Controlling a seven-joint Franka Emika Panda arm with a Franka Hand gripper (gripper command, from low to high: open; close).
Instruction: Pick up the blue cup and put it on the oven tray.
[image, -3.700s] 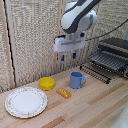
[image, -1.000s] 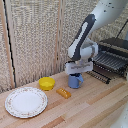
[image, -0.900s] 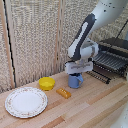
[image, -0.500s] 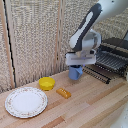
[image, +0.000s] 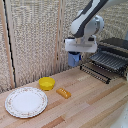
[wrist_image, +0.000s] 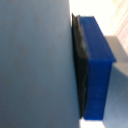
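Carrying the cup (image: 74, 59) clear of the table (image: 95, 105), the gripper (image: 76, 54) is pinching it from above; the cup is hanging in the air under the white wrist block, between the bowl (image: 46, 83) and the tray (image: 107, 64), nearer the tray and touching nothing but the jaws. As a judgement of progress — the pick appears done, since the cup is showing no contact with the table; the transfer across to the tray and the release are not yet done, and the tray is bearing nothing that can be seen.

In the wrist view a broad blue surface, taken to be the cup wall (wrist_image: 35, 60), is filling most of the picture, with a dark pad (wrist_image: 80, 65) pressing flat against it and a blue finger (wrist_image: 97, 65) backing the pad; the handle is not showing in either view.

Materials and shapes: the cup is looking smooth and matt, a plain cylinder; the tray is showing as dark parallel metal bars jutting from a black oven (image: 117, 47); the table is running in pale wooden planks with visible grain; the bowl is yellow, round and shallow; the plate (image: 26, 102) is white and round, with a patterned rim; a small orange oblong (image: 63, 93) is lying to the right of and in front of the bowl — what it is cannot be told; behind, a woven screen (image: 35, 35) is hanging in fine ribs.
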